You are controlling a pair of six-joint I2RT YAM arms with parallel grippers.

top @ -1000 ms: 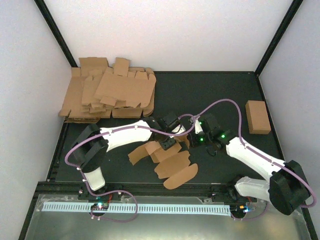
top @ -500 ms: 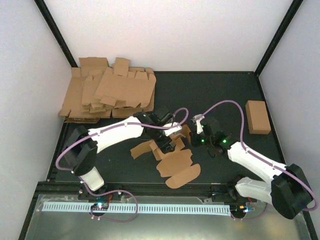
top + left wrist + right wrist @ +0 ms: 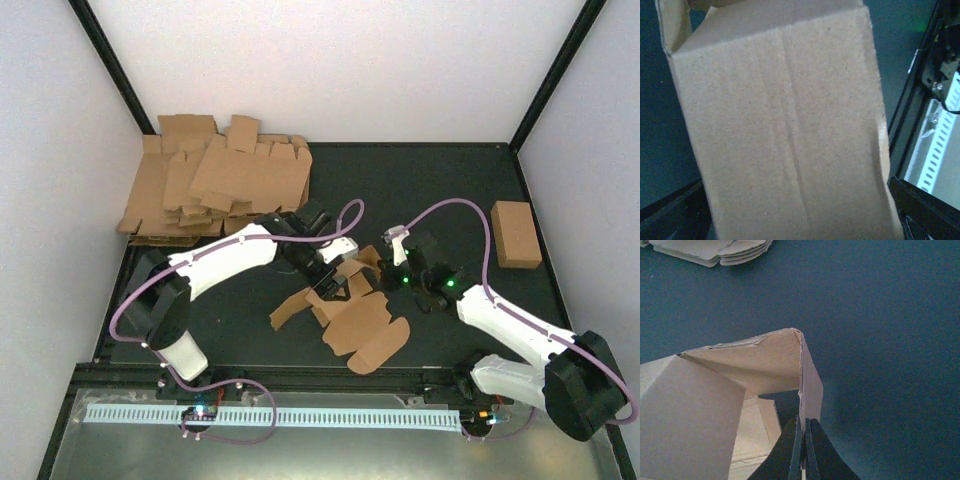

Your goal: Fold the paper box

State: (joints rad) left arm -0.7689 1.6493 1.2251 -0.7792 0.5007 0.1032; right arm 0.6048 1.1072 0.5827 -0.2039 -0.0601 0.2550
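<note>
Your right gripper (image 3: 803,424) pinches just one thin wall of the paper box (image 3: 765,365), half-formed on the table (image 3: 440,190) between both arms — the left gripper (image 3: 327,283) is wide open — so any hard push could slip or crease that wall.

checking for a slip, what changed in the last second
The left gripper opened wide as its arm stretched farther out, and the paper box slid slightly right. The right gripper stays shut on the box's wall. The cardboard pile and the small closed box haven't moved.
</note>
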